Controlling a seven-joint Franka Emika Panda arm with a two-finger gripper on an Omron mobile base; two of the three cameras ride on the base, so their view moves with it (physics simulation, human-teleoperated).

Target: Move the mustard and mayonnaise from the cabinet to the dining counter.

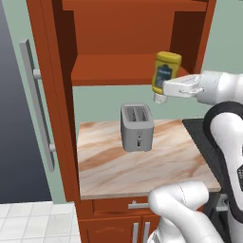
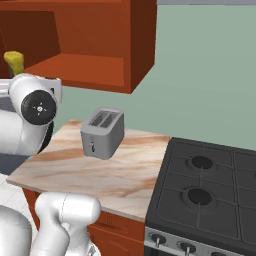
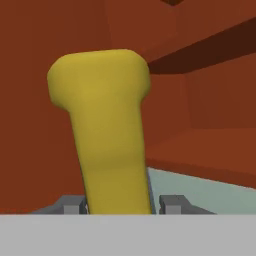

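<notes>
The gripper [image 1: 163, 90] is clamped on the mustard [image 1: 165, 71], holding the yellow squeeze bottle in the air just in front of the open cabinet [image 1: 114, 45]. The bottle hangs upside down, cap end pointing down and its broad end up, tilted a little. Its dark-and-white label faces outward in the left base view. It sits level with the front edge of the cabinet's lower shelf [image 1: 111, 69], clear of the wood, touching nothing but the gripper.

From the hand view the mustard [image 3: 107, 130] rises between the 2 finger tips [image 3: 172, 202], with the reddish-brown inside of the cabinet [image 3: 210, 100] behind it. In the right base view just the yellow end of the bottle [image 2: 15, 61] peeks above the arm's white elbow.

Below, a grey 2-slot toaster [image 1: 136, 127] stands upright on the beige marble surface [image 1: 161, 166], well beneath the bottle and a bit to its left. A black stove [image 2: 210, 195] with 2 visible burners adjoins that surface. The refrigerator door [image 1: 42, 95] stands closed at the left, its long grey bar handle [image 1: 38, 104] facing out.
</notes>
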